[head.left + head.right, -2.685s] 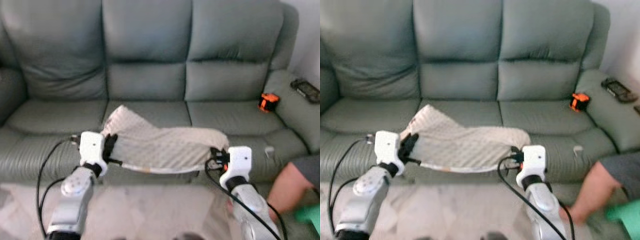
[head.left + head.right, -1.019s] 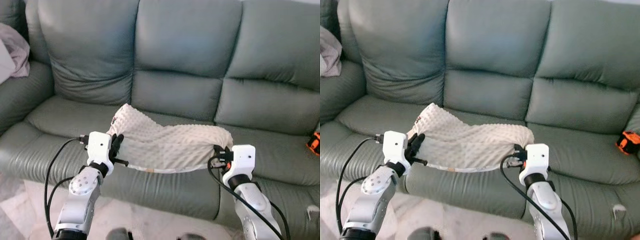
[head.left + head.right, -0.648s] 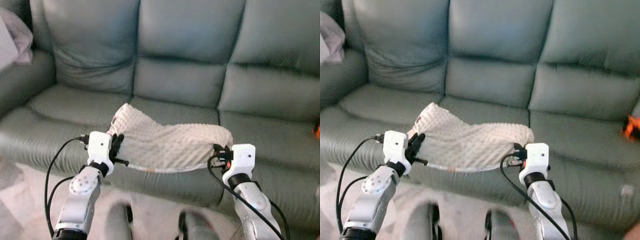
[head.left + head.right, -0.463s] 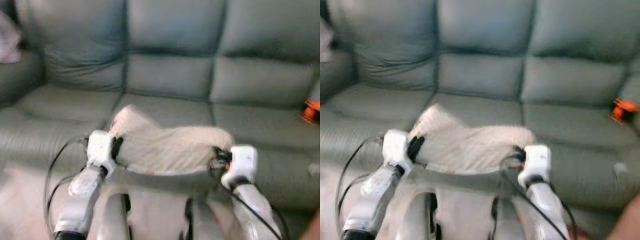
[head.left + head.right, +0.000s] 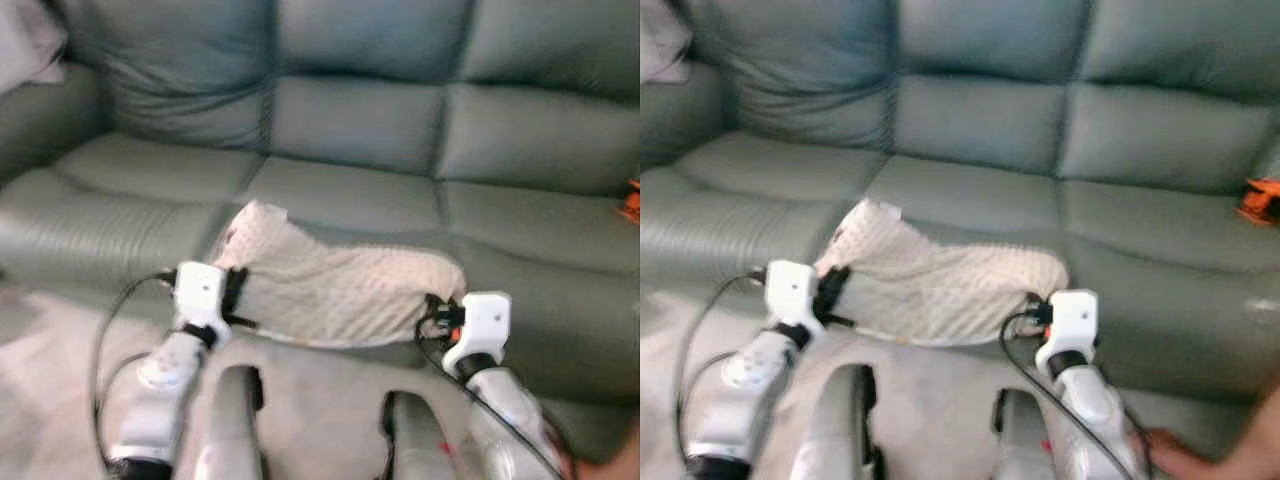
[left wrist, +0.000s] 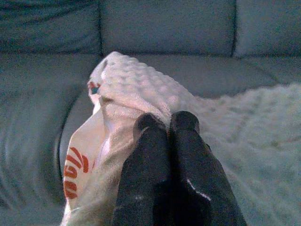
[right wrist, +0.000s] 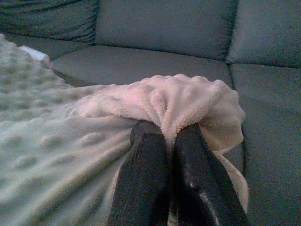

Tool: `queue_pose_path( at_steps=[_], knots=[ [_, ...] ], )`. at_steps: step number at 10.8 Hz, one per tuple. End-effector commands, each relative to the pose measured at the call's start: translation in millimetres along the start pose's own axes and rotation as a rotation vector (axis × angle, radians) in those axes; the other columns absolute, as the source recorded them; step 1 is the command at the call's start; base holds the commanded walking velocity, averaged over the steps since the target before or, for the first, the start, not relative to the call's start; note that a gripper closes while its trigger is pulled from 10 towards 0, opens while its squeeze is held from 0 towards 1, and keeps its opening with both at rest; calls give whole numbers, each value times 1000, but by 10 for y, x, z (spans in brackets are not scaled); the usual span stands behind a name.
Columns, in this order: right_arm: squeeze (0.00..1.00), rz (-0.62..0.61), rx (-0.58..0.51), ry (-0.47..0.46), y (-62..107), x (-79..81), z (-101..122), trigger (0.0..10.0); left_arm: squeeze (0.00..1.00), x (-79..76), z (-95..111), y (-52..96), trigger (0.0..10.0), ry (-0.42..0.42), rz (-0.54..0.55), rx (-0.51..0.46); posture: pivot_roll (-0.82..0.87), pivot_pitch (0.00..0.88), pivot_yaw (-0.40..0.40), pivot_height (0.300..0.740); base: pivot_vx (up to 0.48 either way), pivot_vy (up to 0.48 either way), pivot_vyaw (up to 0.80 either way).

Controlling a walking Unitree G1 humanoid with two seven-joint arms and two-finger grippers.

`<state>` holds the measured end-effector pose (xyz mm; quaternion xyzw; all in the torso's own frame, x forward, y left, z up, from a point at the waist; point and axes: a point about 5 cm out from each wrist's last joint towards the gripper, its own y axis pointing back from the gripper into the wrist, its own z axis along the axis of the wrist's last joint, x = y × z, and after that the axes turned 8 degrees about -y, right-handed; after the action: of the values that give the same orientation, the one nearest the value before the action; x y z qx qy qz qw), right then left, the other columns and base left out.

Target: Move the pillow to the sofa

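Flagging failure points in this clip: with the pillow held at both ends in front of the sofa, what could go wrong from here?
Each tool, left and right, pinches only a thin fold of the pillow, so either end might slip. The pillow hangs at the sofa seat's front edge and could drop short. A person's hand sits near the right arm.

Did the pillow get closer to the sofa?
Yes. The pillow now hangs over the sofa's front edge; earlier it sat higher, before the seat front.

Dim wrist views, blurred head views

orange object [image 5: 1260, 200], pale cloth [image 5: 30, 45], person's hand [image 5: 1175, 455]
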<state>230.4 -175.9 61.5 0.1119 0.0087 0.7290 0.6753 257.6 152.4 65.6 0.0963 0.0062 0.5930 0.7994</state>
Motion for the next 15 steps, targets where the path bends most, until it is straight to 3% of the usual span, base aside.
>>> queue_pose_path(
  at_steps=[1,9,11,15],
  knots=[
    [0,2,-36,-2,-20,2,75,10000,0,0,88,-26,10000,-14,-17,-38,-50,0,-11,596,0,0,0],
    [0,-11,-48,20,-44,-50,113,10000,0,-25,104,-48,10000,-10,-25,-47,-55,0,-8,596,327,0,0],
    [0,-12,-46,19,-59,-62,119,10000,0,2,97,-56,10000,-29,-9,-42,-52,0,-10,596,0,0,0],
    [0,4,-29,-4,-159,-103,160,10000,0,300,98,-201,10000,-98,75,-24,-47,0,-10,596,0,0,0]
  ],
)
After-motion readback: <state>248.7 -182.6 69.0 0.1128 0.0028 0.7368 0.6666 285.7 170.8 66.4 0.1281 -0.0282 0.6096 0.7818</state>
